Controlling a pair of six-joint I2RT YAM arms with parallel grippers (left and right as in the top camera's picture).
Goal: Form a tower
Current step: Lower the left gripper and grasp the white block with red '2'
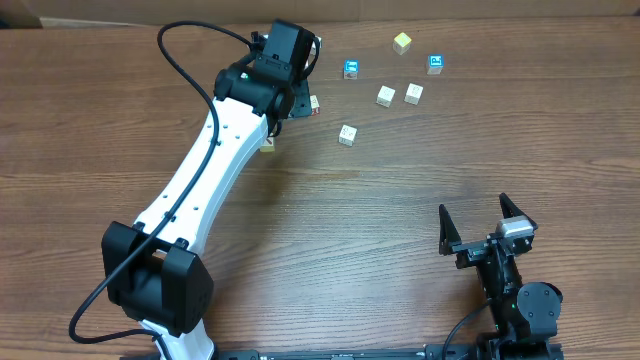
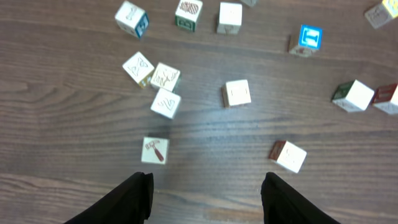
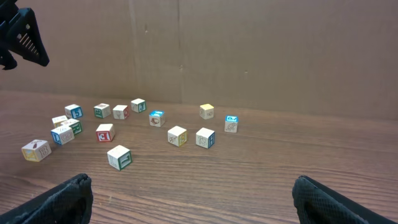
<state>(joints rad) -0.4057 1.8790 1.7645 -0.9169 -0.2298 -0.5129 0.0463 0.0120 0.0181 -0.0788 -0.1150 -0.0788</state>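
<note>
Overhead shows you the wooden surface (image 1: 330, 210) carrying only scattered cubes. By my reading the tower is not standing anywhere in view, since none of the three views shows one cube resting on another. The left arm (image 1: 215, 160) does cover a patch of the far surface, and something small could hide beneath it. That arm is stretched across to the far cubes. The left wrist view shows its jaws parted with nothing between them, hanging above bare wood just short of the cubes. The right arm (image 1: 515, 295) sits at the near right corner, well apart from every cube, its jaws spread wide and empty.

The nearest thing to a start is the cluster of three cubes (image 2: 163, 79), toward the upper left of the left wrist view. They touch side by side, but all lie flat on the surface. The hammer-print cube (image 2: 154, 150) lies closest to the left jaws, alone, and the brown-sided cube (image 2: 288, 155) lies off to the other side.

I would count the whole build as left for you to do: pick a base, then set two more cubes on it.
</note>
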